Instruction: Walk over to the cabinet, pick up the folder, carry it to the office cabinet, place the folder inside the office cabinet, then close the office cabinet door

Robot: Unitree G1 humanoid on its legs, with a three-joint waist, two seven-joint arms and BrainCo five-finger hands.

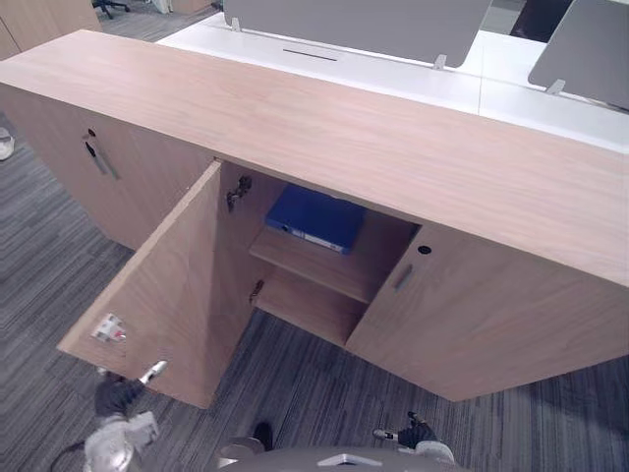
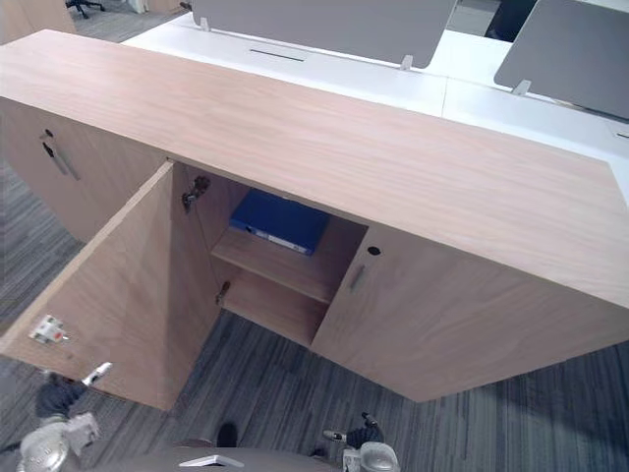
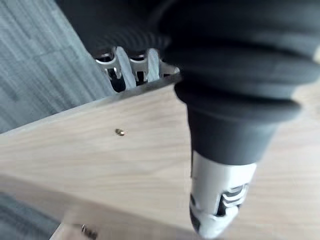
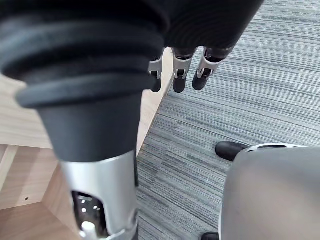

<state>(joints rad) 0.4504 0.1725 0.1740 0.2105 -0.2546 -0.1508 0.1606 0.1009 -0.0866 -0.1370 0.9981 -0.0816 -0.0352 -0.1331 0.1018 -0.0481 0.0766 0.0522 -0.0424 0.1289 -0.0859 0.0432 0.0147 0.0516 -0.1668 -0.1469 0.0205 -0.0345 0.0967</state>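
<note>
On the upper shelf inside the office cabinet [image 1: 393, 147] lay the blue folder [image 1: 316, 218] | left hand [image 1: 120, 401] at the near edge of the open door [image 1: 167, 285], grasp not possible to tell | right hand [image 4: 174, 75] relaxed, empty | step: closing the door; next: swing it shut.

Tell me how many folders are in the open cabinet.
1: the blue folder lies flat on the upper shelf of the open compartment. The lower space is partly hidden, so more may sit there.

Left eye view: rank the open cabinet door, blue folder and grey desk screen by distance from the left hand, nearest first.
1. Open cabinet door, beside the left hand, lower left.
2. Blue folder, on the shelf inside.
3. Grey desk screen, behind the cabinet top.
</note>
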